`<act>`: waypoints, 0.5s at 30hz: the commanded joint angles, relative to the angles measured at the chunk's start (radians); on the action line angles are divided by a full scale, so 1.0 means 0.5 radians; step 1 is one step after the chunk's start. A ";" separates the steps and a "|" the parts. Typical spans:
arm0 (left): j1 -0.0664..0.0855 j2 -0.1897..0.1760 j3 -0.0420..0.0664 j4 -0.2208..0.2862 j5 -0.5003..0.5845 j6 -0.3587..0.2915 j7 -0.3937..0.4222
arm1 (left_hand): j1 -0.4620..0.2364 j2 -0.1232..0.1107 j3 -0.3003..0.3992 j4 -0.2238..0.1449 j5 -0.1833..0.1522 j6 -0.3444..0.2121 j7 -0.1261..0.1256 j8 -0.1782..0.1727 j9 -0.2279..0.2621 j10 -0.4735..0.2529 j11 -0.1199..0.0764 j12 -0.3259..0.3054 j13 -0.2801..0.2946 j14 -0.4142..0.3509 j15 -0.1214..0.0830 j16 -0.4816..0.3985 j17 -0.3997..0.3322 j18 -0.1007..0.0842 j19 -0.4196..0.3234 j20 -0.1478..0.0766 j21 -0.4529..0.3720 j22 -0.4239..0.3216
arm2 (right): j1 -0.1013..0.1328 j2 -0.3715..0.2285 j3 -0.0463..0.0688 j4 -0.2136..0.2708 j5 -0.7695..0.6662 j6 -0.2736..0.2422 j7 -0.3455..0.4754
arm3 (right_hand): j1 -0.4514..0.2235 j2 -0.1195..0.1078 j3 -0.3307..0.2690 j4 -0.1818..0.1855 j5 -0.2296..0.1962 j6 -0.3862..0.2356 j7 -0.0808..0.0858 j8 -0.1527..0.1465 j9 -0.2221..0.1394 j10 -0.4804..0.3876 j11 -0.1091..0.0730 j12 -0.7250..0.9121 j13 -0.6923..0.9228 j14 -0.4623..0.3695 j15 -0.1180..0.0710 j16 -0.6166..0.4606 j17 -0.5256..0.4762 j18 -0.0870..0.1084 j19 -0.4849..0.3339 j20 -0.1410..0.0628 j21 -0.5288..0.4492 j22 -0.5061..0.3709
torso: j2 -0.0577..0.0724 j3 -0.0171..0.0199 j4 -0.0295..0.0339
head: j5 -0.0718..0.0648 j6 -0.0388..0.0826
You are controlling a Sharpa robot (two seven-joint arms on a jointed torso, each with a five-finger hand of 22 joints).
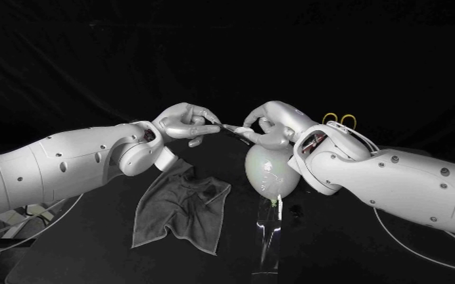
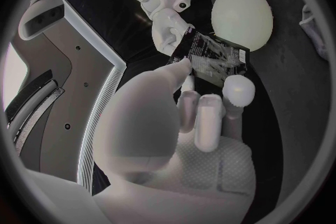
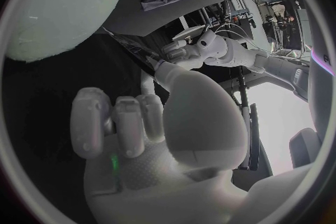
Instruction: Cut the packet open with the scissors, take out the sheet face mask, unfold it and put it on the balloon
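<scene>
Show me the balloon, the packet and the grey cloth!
balloon [image 2: 241, 14], left wrist view, middle of its pale skin.
packet [image 2: 213, 57], left wrist view, its dark printed face.
grey cloth [image 1: 180, 208], head view, middle of the fabric.

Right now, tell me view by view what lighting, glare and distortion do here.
Head view: black table and backdrop merge; the left hand, right hand and pale balloon stand out, the dark packet between them barely does. Left wrist view: fisheye bends edges, packet print catches light. Right wrist view: a washed-out bright patch glares beside the hand.
</scene>
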 commanded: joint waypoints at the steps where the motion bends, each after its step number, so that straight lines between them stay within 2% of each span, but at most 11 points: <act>1: 0.002 -0.003 0.002 -0.004 0.006 -0.013 -0.001 | -0.002 0.019 0.013 0.004 0.009 0.007 0.014 0.009 0.106 -0.006 0.006 0.003 0.003 0.154 -0.006 0.009 0.370 0.011 0.013 0.002 0.009 0.004 | 0.004 -0.017 0.001 0.007 -0.011 -0.101 0.032 | -0.030 0.005 0.013 0.002 0.008 -0.029 0.001 0.005 -0.003 0.137 0.017 -0.017 0.418 0.192 0.008 0.003 0.451 -0.018 0.014 0.003 0.004 0.391 | 0.000 0.0003 0.002 | -0.003 0.006; 11: 0.002 -0.001 0.002 -0.005 0.006 -0.021 -0.004 | -0.007 0.019 0.021 -0.001 0.009 0.005 0.015 0.011 0.108 -0.008 0.007 0.002 0.000 0.157 -0.005 0.012 0.381 0.011 0.015 0.003 0.011 0.006 | 0.006 -0.041 0.002 0.055 -0.007 -0.145 0.084 | -0.045 0.015 0.025 0.008 0.013 -0.046 0.009 0.001 -0.002 0.131 0.024 -0.031 0.410 0.192 0.014 0.003 0.450 -0.019 0.016 0.008 0.007 0.393 | 0.001 -0.0009 0.004 | -0.003 0.006; 15: 0.002 -0.001 0.002 -0.005 0.006 -0.023 -0.004 | -0.007 0.019 0.021 -0.001 0.009 0.005 0.015 0.011 0.108 -0.008 0.007 0.002 0.000 0.157 -0.005 0.012 0.381 0.011 0.015 0.003 0.011 0.006 | 0.006 -0.046 0.002 0.071 0.001 -0.160 0.116 | -0.051 0.038 0.044 0.011 0.008 -0.057 0.015 -0.001 -0.002 0.131 0.030 -0.030 0.411 0.193 0.019 0.004 0.455 -0.020 0.018 0.012 0.009 0.395 | 0.002 -0.0007 0.005 | -0.002 0.006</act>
